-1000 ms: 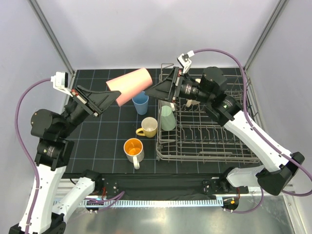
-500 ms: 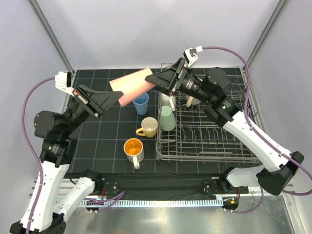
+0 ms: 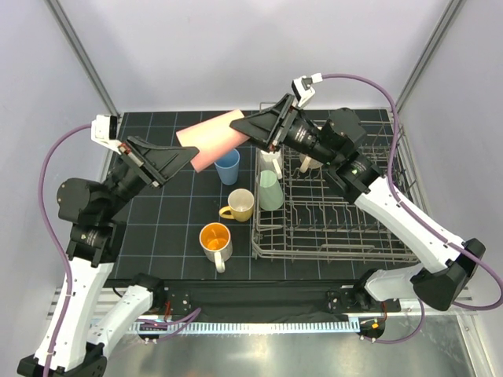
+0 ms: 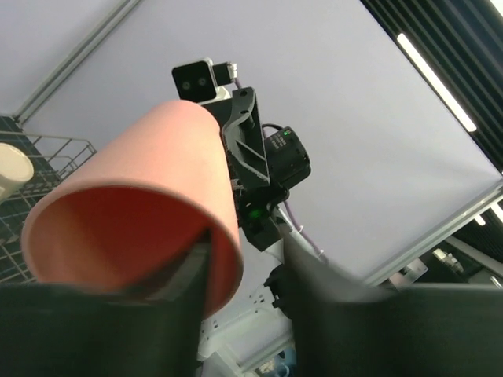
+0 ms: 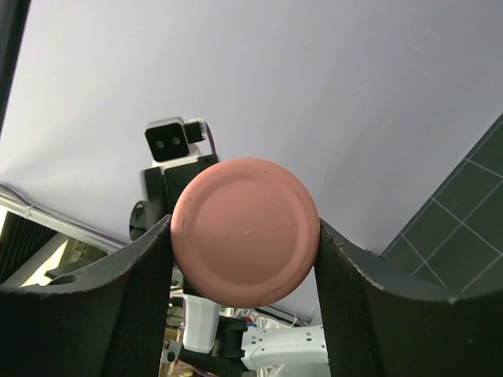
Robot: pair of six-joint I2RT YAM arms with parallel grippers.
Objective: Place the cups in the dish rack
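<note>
Top external: the pink cup point(image 3: 208, 140) is up in the air, lying sideways just off the dish rack's point(image 3: 338, 253) far left corner. The left gripper point(image 3: 185, 157) is at its mouth and the right gripper point(image 3: 242, 130) at its base. Left wrist: the cup wall sits between the fingers, but there's daylight beside the outer finger point(image 4: 314, 275), so that grip looks loose. Right wrist: both fingers press against the sides of the base, clamped on the cup.

Black gridded mat point(image 3: 157, 236): table covering with thin pale lines.
White walls point(image 3: 236, 47): plain, behind and on both sides of the mat.
Grey metal posts point(image 3: 82, 59): slanting up from the mat's rear corners.
Bare aluminium surface point(image 3: 259, 353): in front of the mat.
Ceiling light strips point(image 4: 436, 71): overhead.
</note>
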